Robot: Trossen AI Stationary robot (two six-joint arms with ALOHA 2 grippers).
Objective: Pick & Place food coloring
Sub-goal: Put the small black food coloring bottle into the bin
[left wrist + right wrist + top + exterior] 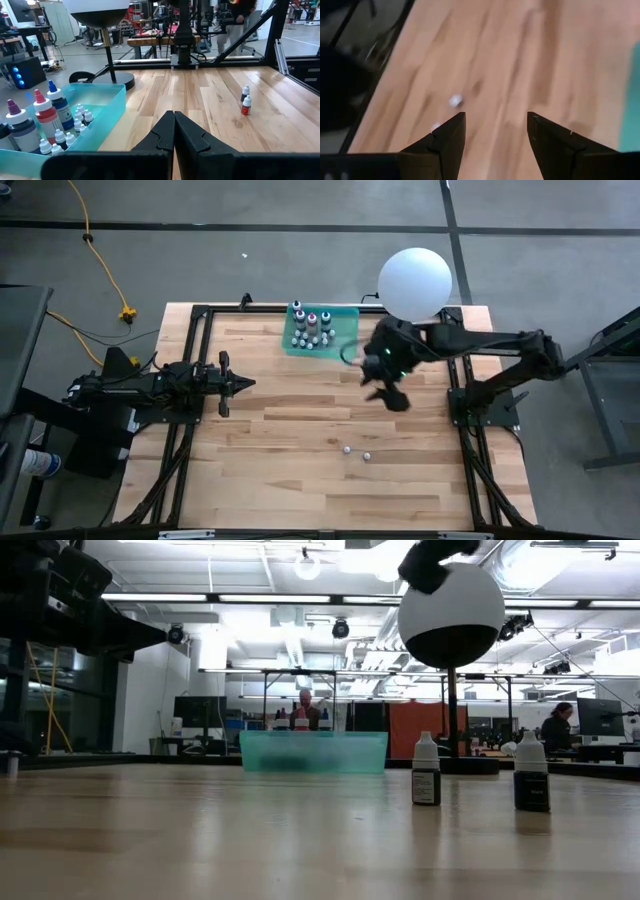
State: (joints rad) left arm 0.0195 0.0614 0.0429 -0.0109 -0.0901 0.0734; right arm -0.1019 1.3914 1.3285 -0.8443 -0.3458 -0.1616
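The food coloring bottles stand in two groups. Several (310,328) stand upright in a translucent teal tray (350,315) at the table's far middle, the larger ones (47,110) with coloured caps. Two small bottles (346,449) (367,455) stand on their bases on the bare wood toward the near right, also in the low view (426,770) (531,773). My right gripper (392,392) hangs open above the table between the tray and the two bottles, slanting down, with nothing between its fingers (495,135). My left gripper (243,383) stays shut and level at the table's left (174,131).
A big white globe lamp (414,281) on a dark stand rises at the far right beside the tray. A black frame (190,360) borders the table. Bare wood (290,440) lies between the left gripper and the two loose bottles. People sit in the room behind (556,730).
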